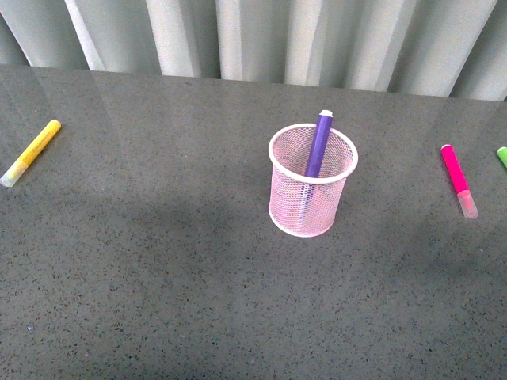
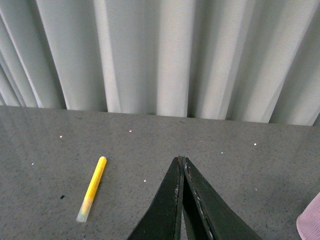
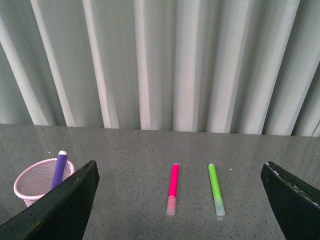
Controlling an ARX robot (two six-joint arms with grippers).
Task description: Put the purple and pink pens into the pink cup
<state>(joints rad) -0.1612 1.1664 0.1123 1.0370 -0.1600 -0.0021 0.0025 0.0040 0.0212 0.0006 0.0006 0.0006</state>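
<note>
The pink cup point(image 1: 311, 181), a round wire-mesh holder, stands upright mid-table. The purple pen point(image 1: 319, 143) leans inside it, its end sticking above the rim; both also show in the right wrist view, cup point(image 3: 36, 184) and purple pen point(image 3: 60, 169). The pink pen point(image 1: 458, 179) lies flat on the table to the cup's right, its clear cap toward the front; it is the pink pen point(image 3: 172, 188) ahead of my open right gripper point(image 3: 180, 200), whose fingers stand wide apart with nothing between them. My left gripper point(image 2: 181, 159) is shut and empty. Neither arm shows in the front view.
A yellow marker point(image 1: 31, 152) lies at the far left of the dark grey table point(image 1: 158, 269); it also lies left of the left gripper point(image 2: 93, 186). A green marker point(image 3: 215, 189) lies beside the pink pen, at the front view's right edge point(image 1: 502, 155). Pale curtains point(image 1: 261, 36) hang behind.
</note>
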